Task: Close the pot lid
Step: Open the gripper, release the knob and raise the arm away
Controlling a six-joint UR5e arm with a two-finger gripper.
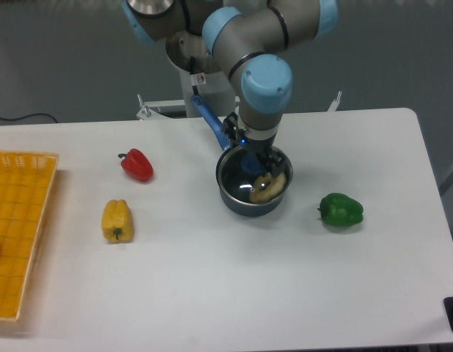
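The pot (253, 185) sits near the middle of the desk (234, 293), the lid (245, 180) lying on it, handle (210, 120) pointing away. The pincer (257, 165) hangs right over the lid; whether it grips the knob cannot be told. A green pepper (341, 210) lies right of the pot, a red pepper (137, 164) and yellow pepper (116, 220) left, a yellow basket (17, 235) farthest left.

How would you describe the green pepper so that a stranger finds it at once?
Start at the white table and find the dark blue pot under the robot arm. The green pepper lies alone just right of that pot. The other two peppers are red and yellow, left of the pot.
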